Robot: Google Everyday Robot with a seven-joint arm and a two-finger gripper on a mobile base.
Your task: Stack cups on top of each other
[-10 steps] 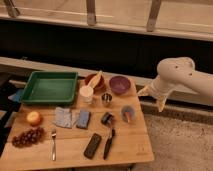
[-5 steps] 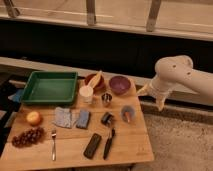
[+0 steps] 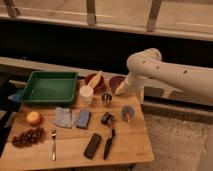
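Note:
The small silver metal cup (image 3: pixel 106 98) stands upright on the wooden table (image 3: pixel 127 150), in front of the bowls. The slightly larger cream-white cup (image 3: pixel 86 93) stands just to its left, apart from it. My cream-coloured arm (image 3: pixel 150 65) reaches in from the right. My gripper (image 3: pixel 123 88) hangs at the right edge of the purple bowl (image 3: pixel 116 81), behind and to the right of the silver cup. It holds nothing that I can see.
A reddish-brown bowl (image 3: pixel 94 81) with a pale utensil sits behind the cups. A green tray (image 3: pixel 50 87) is at the back left. A blue-grey cup (image 3: pixel 127 113), cloths (image 3: pixel 63 117), an orange fruit (image 3: pixel 34 118), grapes (image 3: pixel 27 136), a fork (image 3: pixel 53 145) and a black remote (image 3: pixel 92 146) lie in front.
My arm and gripper have moved left, from beside the table's right edge to over the purple bowl's right side. The cups have not moved.

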